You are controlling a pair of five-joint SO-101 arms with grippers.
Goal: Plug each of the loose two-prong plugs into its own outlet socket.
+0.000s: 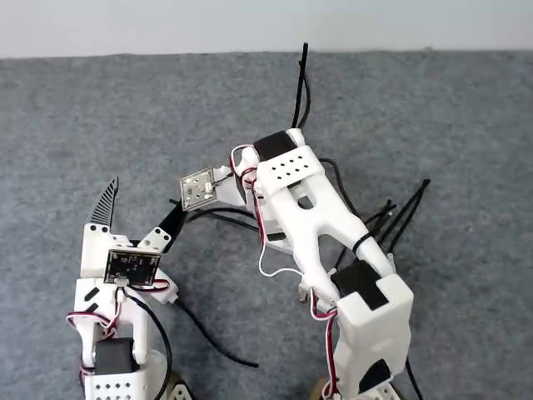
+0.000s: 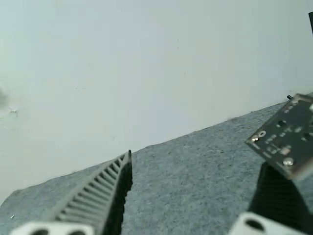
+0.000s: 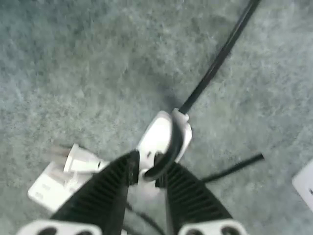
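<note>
Surface: grey carpet (image 1: 450, 108) over the whole bench; a plain pale wall (image 1: 250, 25) closes the far edge at 12 o'clock. Black cables (image 1: 301, 83) cross the carpet; one runs up to 12, several fan from centre toward 3, and one trails toward 6 between the arms.

Left gripper (image 1: 148, 193) sits at 8 o'clock; jaws spread wide, nothing between them; its wrist view looks along the carpet to the wall. Right arm (image 1: 325, 233) extends from 5 o'clock to centre; a small circuit board (image 1: 198, 190) at its wrist lies just beside the left gripper's inner finger.

Right gripper (image 3: 149, 167): I read the jaws as drawn almost together, pinching the near end of a white plug (image 3: 164, 132) near table centre; a loop of its black cord (image 3: 215, 61) is caught between the tips. A second plug (image 3: 80, 159), prongs bare, rests on a flat white block (image 3: 41, 188) just beside the first; I cannot tell whether that block is a socket.
</note>
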